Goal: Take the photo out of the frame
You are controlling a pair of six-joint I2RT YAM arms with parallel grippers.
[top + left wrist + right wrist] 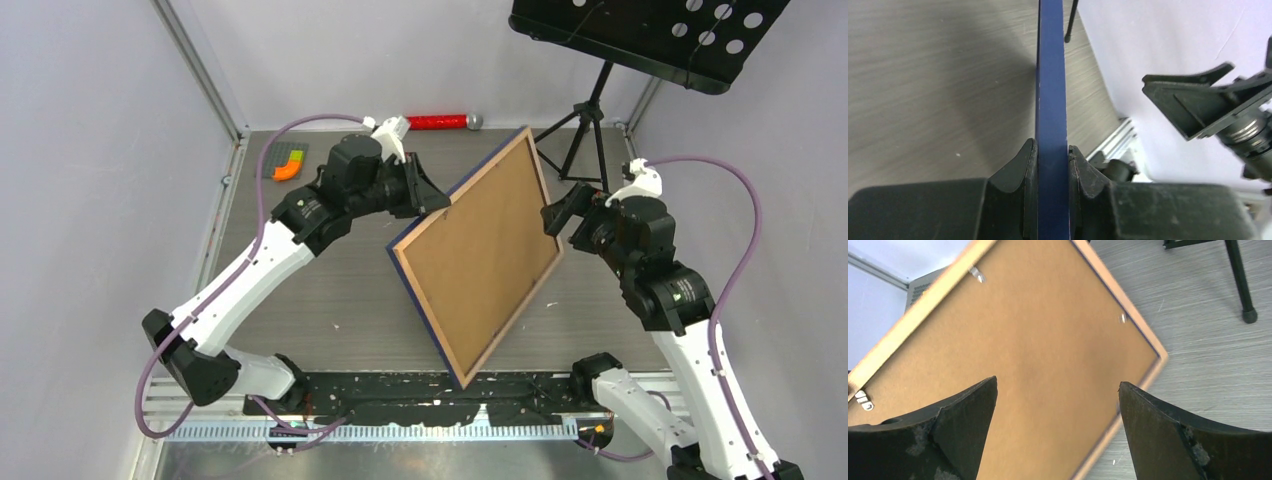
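Here, the left fingers (1023, 167) are clamped tight on the dark blue edge of the frame (1052, 90), pinching its upper left rail. The frame stands tilted, one corner low over the bench (330, 300), with its brown backing board (480, 260) turned toward the overhead camera. Whether that corner touches the bench is unclear. The right fingers (960, 427) are spread wide just beside the frame's right rail, holding nothing.
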